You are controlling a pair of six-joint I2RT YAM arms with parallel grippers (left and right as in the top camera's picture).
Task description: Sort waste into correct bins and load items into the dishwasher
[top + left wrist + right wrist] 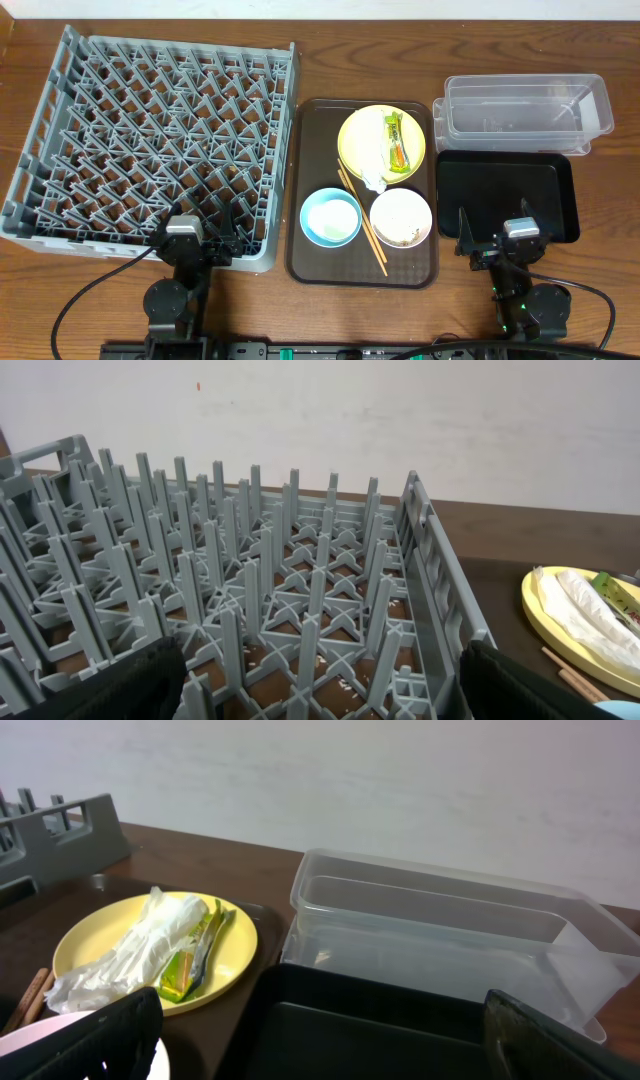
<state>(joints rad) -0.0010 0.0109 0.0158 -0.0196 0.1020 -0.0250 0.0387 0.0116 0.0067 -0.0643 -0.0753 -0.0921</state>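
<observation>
overhead view: both arms sit at the near table edge with nothing in hand. i judge the sort not yet begun.
left gripper (pixel 205 228): fingers spread wide, nothing between them, over the near rim of the dish rack (pixel 150 130).
right gripper (pixel 495 232): fingers apart, empty, at the near edge of the black tray (pixel 505 190).
waste: wrapper (pixel 397 140) and napkin (pixel 372 168) lie side by side, touching, on the yellow plate (pixel 358 130). brownish bits in the white bowl (pixel 401 212) are scraps, i think.
dishes: plate, blue bowl (pixel 331 218), white bowl and chopsticks (pixel 362 222) are all on the brown tray (pixel 400 270). the chopsticks run slantwise between the bowls.
bins: clear tub (pixel 525 110) sits behind the black tray, right of the brown tray. both look empty.
step in hand: my call is wrapper first, with the right arm, since it is closest.
how: i'd come straight down and pinch across the wrapper's narrow width at the end away from the napkin. then lift clear of the plate rim before swinging right.
risk: thin film may slip, and the napkin may drag along.
left arm: i'd leave it parked until the plate is cleared.
</observation>
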